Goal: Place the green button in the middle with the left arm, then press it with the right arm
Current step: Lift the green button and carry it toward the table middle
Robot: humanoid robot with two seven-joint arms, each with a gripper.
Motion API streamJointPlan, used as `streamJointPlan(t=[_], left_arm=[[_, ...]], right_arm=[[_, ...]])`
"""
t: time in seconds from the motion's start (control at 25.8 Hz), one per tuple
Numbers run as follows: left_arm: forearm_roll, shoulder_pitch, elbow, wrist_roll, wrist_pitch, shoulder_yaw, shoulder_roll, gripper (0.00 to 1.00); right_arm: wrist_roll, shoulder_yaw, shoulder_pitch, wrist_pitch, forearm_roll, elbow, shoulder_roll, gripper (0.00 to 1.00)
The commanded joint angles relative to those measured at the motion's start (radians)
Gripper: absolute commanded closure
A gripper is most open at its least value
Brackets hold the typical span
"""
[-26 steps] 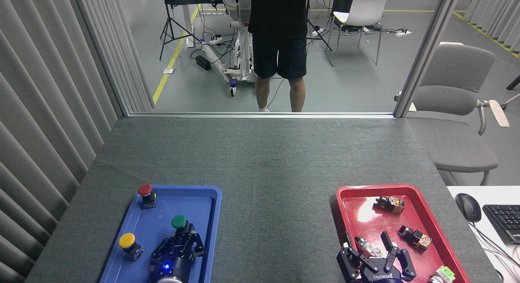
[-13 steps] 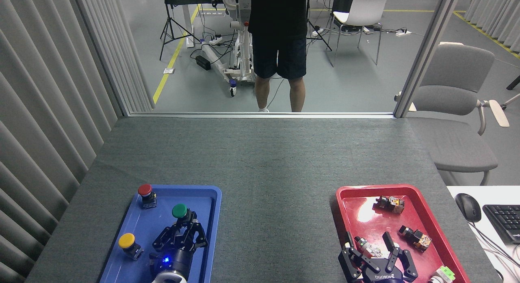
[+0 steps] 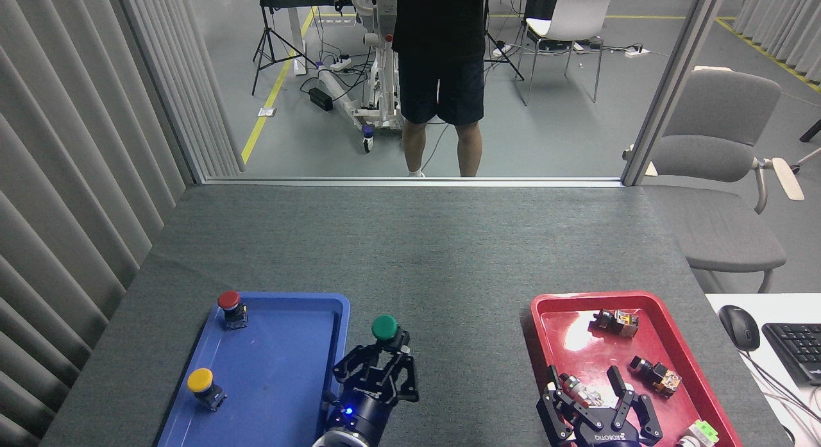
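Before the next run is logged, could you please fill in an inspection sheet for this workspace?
Surface: grey felt table, middle bare.
Job's things: green button held by left gripper above the table, just right of blue tray.
Clutter: red button and yellow button in blue tray; small parts in red tray.
Grippers: left shut on green button; right gripper open over red tray.
Cables: on the floor beyond the table.
Surroundings: person, chairs, mouse, keyboard.
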Motion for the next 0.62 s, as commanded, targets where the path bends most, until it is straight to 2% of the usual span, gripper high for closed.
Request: streamJointPlan(t=[0.0, 0.23, 0.58], left_arm=[[-0.043, -0.046, 0.111, 0.001, 0.012, -0.118, -0.025, 0.91], [-0.063, -0.098, 0.217, 0.004, 0.045, -0.15, -0.062, 0.91], [-0.02, -0.176, 0.364, 0.004, 0.035, -0.158, -0.063, 0.9]], right_arm=[[-0.002, 0.001, 0.0, -0.001, 0.0, 0.0, 0.0, 0.0], [-0.002, 0.001, 0.0, -0.001, 0.0, 0.0, 0.0, 0.0], [-0.002, 0.003, -0.002, -0.001, 0.0, 0.0, 0.002, 0.0]])
